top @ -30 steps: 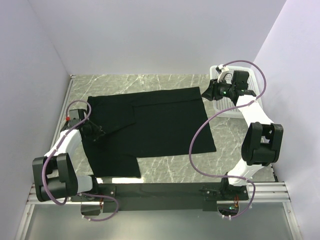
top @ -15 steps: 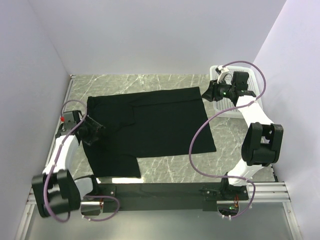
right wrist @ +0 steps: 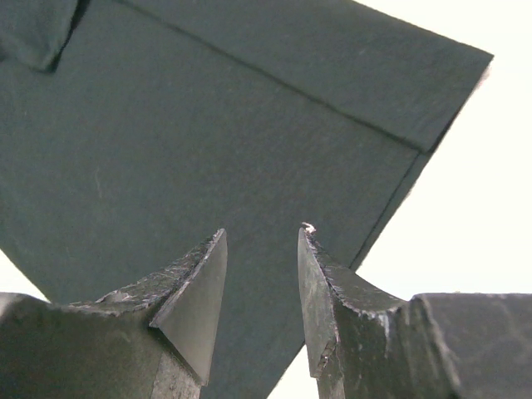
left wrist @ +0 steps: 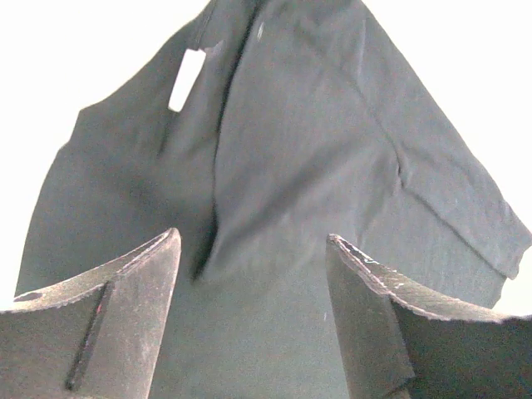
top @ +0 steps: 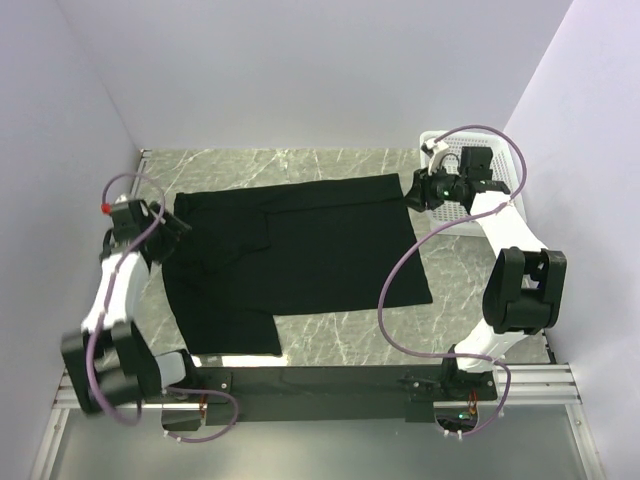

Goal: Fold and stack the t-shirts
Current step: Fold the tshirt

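Step in hand, by my reading: folding, with stacking not yet begun. The t-shirt [top: 320,250] lies flat on the table [top: 340,340] between the two arms. A panel on its left half is laid over the body. A near-left section juts toward the arm bases.

Left gripper [top: 168,228]: above the shirt's left edge. Its wrist view shows the jaws spread wide with only cloth far beneath them, so nothing is held.

Right gripper [top: 413,190]: at the shirt's far right corner. The jaws stand partly apart with a clear gap and grip nothing; the corner's hem lies below and just ahead of the tips.

Next move, as I judge it: each gripper descends onto its own edge, pinches one layer cleanly, and both carry the cloth across together (uneven lift would skew the fold).

Container: a white basket [top: 431,137] sits at the far right. The right arm covers most of it, so I cannot tell what it contains.
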`<state>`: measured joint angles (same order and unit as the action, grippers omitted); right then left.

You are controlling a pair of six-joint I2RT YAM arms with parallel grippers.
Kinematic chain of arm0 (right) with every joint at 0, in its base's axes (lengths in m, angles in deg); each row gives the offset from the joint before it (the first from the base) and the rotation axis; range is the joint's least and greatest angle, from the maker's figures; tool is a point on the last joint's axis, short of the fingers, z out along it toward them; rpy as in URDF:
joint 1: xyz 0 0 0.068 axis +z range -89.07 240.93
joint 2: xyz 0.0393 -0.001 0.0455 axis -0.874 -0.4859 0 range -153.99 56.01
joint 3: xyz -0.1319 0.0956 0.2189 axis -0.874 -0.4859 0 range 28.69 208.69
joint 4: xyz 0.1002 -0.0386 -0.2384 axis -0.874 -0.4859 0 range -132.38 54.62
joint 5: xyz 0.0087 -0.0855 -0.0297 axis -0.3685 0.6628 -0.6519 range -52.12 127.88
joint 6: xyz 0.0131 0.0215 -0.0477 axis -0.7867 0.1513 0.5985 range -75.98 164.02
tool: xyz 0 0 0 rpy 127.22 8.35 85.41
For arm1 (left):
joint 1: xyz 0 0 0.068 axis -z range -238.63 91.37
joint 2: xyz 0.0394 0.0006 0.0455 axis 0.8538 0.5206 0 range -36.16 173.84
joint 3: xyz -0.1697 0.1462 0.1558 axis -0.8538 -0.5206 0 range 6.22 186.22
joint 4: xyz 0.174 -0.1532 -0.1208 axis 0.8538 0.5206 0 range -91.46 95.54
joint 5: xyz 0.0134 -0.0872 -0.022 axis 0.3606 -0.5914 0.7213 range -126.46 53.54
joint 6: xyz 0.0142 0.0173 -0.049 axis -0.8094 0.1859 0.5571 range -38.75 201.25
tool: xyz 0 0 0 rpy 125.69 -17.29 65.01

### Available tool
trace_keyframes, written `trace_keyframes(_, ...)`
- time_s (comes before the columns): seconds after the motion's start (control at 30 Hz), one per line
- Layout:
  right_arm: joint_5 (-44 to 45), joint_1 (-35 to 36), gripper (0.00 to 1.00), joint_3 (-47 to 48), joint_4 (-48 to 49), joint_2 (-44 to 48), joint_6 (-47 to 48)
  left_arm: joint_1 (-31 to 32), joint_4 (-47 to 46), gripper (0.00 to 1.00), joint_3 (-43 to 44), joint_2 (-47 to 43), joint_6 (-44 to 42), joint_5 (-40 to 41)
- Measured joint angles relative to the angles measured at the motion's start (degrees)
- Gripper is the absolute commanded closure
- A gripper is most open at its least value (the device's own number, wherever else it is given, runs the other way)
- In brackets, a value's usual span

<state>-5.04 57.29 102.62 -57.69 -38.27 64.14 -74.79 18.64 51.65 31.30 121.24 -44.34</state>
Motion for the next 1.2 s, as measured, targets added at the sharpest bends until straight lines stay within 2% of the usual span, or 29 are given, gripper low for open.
trace_keyframes(0.1,-0.1,0.5,0.53,0.1,-2.1,0.0,1.9,-0.5,-2.8,0.30,5.9,9.3,-1.7,-0.5)
trace_keyframes(0.2,-0.2,0.9,0.53,0.1,-3.7,0.0,3.1,-1.6,-5.0,0.39,13.9,19.0,-3.2,-1.5)
trace_keyframes(0.23,-0.1,1.0,0.53,0.1,-4.0,0.1,3.4,-1.9,-5.5,0.45,16.3,21.9,-3.4,-1.9)
trace_keyframes(0.33,-0.1,1.3,0.53,0.1,-4.5,0.2,3.8,-2.9,-7.1,0.52,23.4,30.1,-4.0,-3.1)
trace_keyframes(0.57,0.1,1.4,0.53,0.1,-5.6,0.2,4.2,-3.5,-5.4,0.57,39.1,46.4,-5.0,-6.7)
trace_keyframes(0.9,0.2,1.4,0.53,0.7,-6.2,0.2,4.2,-1.0,0.5,0.56,48.7,54.3,-5.7,-4.8)
trace_keyframes(1.2,0.2,1.5,0.53,0.9,-6.1,0.0,4.2,3.9,8.9,0.61,60.5,60.0,-9.4,6.5)
